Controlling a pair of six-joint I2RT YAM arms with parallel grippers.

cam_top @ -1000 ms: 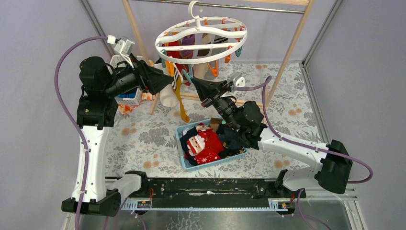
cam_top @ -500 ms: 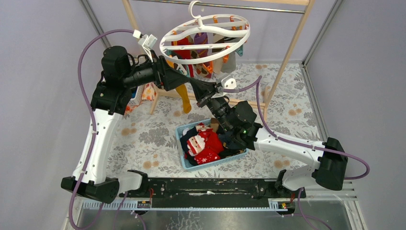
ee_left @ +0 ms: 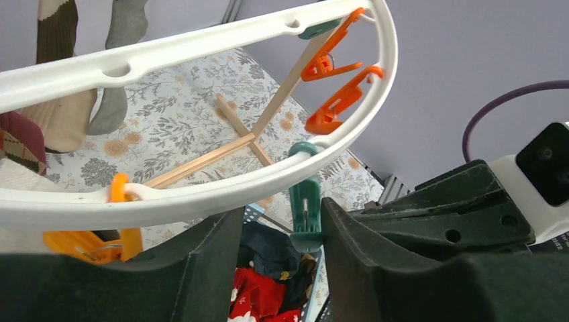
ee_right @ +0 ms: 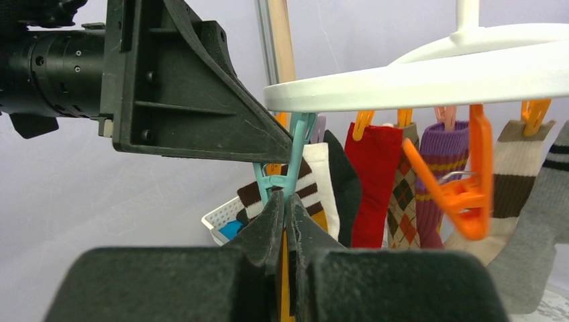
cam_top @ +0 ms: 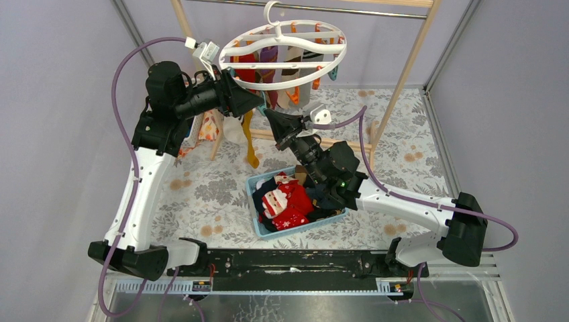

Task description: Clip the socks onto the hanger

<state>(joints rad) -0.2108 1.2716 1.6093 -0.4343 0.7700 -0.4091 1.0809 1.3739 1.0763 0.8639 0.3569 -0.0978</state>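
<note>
Hanger (ee_left: 221,188) teal clip (ee_left: 305,215) btwn half-open L hand (ee_left: 278,221); R hand (ee_right: 285,201) closed at clip's lower end.

The left arm (cam_top: 133,194) and right arm (cam_top: 406,202) have white link shells between matte black joint housings. The black, wedge-shaped fingers (ee_left: 376,268) carry round screw recesses. Behind the fingers sit a white camera block (ee_left: 537,168) and a purple cable (ee_left: 530,87).
</note>
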